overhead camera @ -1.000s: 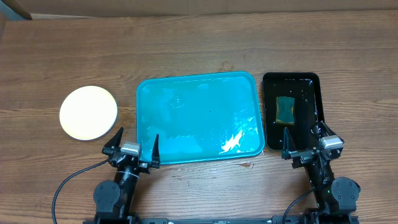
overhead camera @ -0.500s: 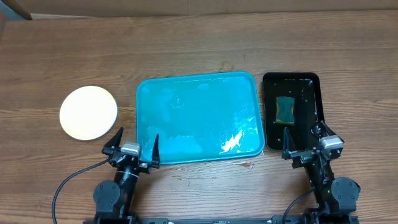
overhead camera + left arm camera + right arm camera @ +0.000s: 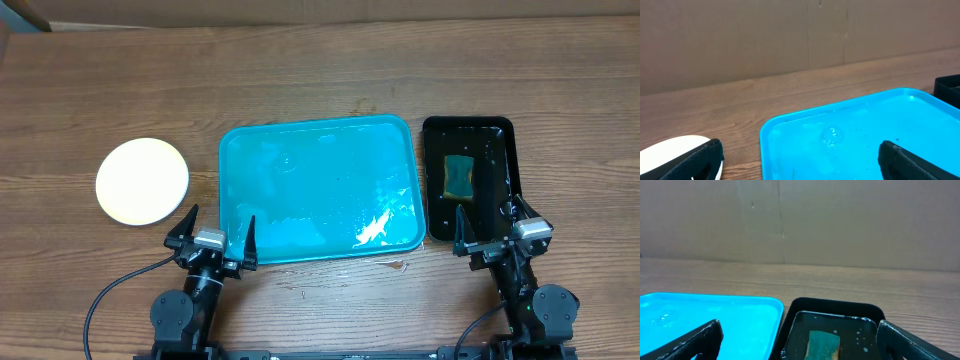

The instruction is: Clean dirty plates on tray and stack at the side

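Note:
The turquoise tray point(image 3: 318, 190) lies in the middle of the table with no plates on it, only wet patches. It also shows in the left wrist view point(image 3: 855, 135) and the right wrist view point(image 3: 705, 315). A round pale plate stack point(image 3: 142, 180) sits on the table left of the tray, its top clean; its edge shows in the left wrist view point(image 3: 670, 150). How many plates it holds I cannot tell. My left gripper point(image 3: 212, 238) is open and empty at the tray's near left corner. My right gripper point(image 3: 492, 232) is open and empty at the black tray's near end.
A narrow black tray point(image 3: 468, 178) stands right of the turquoise tray, wet, with a green sponge point(image 3: 459, 176) in it; the sponge also shows in the right wrist view point(image 3: 822, 344). A cardboard wall runs along the table's far edge.

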Robot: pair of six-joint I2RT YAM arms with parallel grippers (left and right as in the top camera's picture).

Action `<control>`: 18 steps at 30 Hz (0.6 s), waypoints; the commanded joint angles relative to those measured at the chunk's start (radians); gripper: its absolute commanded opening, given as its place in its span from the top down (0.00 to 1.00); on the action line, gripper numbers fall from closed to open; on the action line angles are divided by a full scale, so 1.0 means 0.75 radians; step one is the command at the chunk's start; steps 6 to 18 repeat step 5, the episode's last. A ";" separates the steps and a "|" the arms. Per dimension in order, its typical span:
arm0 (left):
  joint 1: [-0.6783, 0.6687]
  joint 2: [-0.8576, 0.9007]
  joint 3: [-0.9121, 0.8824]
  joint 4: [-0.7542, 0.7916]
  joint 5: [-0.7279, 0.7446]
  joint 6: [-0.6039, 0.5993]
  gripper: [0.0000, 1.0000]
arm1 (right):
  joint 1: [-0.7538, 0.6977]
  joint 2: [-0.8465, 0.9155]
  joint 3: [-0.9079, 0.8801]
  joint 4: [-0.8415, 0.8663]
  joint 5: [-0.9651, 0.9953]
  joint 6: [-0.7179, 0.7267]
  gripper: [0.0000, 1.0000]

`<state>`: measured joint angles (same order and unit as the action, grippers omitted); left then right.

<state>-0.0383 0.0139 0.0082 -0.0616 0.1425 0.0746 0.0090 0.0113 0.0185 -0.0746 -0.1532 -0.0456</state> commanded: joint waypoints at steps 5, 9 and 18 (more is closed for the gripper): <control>0.007 -0.013 -0.005 -0.003 0.009 -0.005 0.00 | 0.004 -0.011 -0.014 0.007 -0.007 -0.006 0.00; 0.007 -0.013 -0.005 -0.003 0.009 -0.005 0.00 | 0.004 -0.011 -0.014 0.007 -0.007 -0.006 0.00; 0.007 -0.013 -0.005 -0.003 0.009 -0.005 0.00 | 0.004 -0.011 -0.014 0.007 -0.007 -0.006 0.00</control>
